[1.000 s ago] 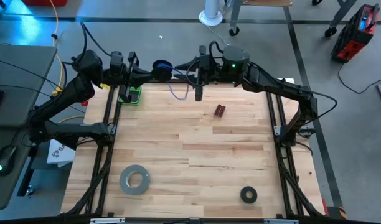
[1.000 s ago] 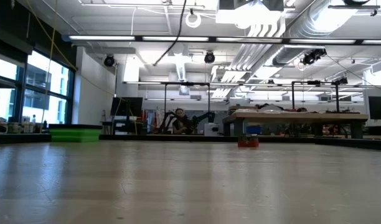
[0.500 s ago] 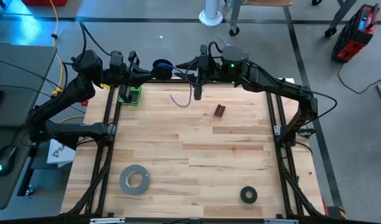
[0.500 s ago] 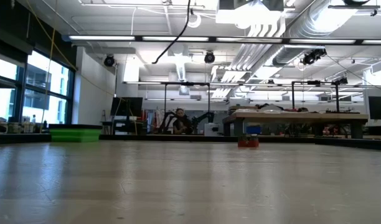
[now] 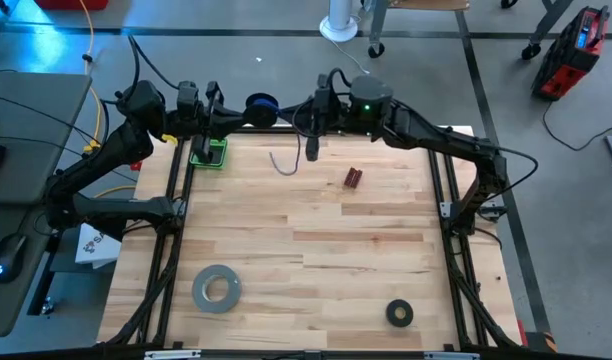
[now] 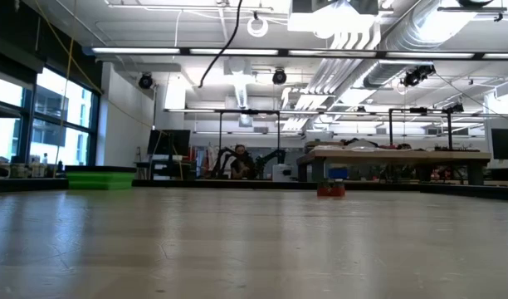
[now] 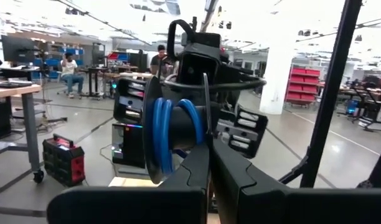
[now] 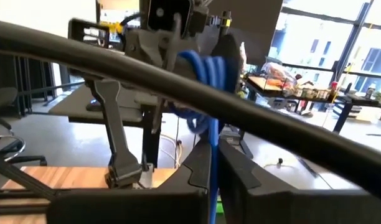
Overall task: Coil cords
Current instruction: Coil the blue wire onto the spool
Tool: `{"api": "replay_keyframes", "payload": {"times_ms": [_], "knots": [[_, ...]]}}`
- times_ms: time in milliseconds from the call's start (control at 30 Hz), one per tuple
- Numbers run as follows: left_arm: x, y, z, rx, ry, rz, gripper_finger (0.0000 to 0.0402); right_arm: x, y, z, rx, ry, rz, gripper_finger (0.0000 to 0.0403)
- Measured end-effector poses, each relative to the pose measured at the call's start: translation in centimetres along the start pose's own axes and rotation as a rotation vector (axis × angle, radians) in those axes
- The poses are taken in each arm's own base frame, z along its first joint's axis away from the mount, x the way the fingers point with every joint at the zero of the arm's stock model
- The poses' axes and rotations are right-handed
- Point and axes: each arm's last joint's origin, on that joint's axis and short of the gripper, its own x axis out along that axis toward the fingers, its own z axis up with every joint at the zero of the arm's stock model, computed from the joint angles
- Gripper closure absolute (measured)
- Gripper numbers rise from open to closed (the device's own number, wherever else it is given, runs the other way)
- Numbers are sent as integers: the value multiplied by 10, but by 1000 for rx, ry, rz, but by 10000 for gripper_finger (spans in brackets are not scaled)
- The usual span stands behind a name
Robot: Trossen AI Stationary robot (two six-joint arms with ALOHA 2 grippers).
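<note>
A small black spool (image 5: 261, 104) wound with the blue cord (image 7: 170, 132) hangs in the air over the table's far edge. My left gripper (image 5: 248, 116) is shut on the spool and comes from the left. My right gripper (image 5: 302, 112) faces it from the right and is shut on the cord's strand (image 8: 211, 134) where it leaves the spool. The cord's loose tail (image 5: 282, 163) curls in the air below the right gripper. It also shows as a dark curve (image 6: 221, 50) at the top of the low view. My left gripper pinches one thin flange of the spool at its rim (image 7: 206, 127) between its two fingers. The fingers lie about level, coming from the table's left. The spool is lifted clear, its axis level. My right gripper pinches the blue strand (image 8: 211, 163) between its two fingers, level, from the table's right. The strand runs across from the spool's windings (image 8: 203, 67) to the fingers, clear of the table.
A green box (image 5: 209, 152) sits at the table's far left corner. A small red-brown piece (image 5: 354, 178) lies to the right of the tail. A grey tape roll (image 5: 216, 288) and a black ring (image 5: 399, 313) lie near the front edge. Black frame rails run along both sides.
My right gripper has shut on the cord beside the spool, staying where it was. The cord's loose tail has swung toward the table's left and curled under the gripper. The spool and my left gripper have kept still.
</note>
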Motion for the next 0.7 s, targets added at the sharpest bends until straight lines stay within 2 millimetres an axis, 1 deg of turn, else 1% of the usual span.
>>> {"api": "replay_keyframes", "payload": {"times_ms": [233,533,700], "knots": [[0,1,3,15,-31,38,401,0,7,-2,2,30,11,399],[0,1,3,21,-37,49,401,0,8,-2,2,31,10,401],[0,0,8,4,-85,41,401,1,8,0,0,9,10,394]]}}
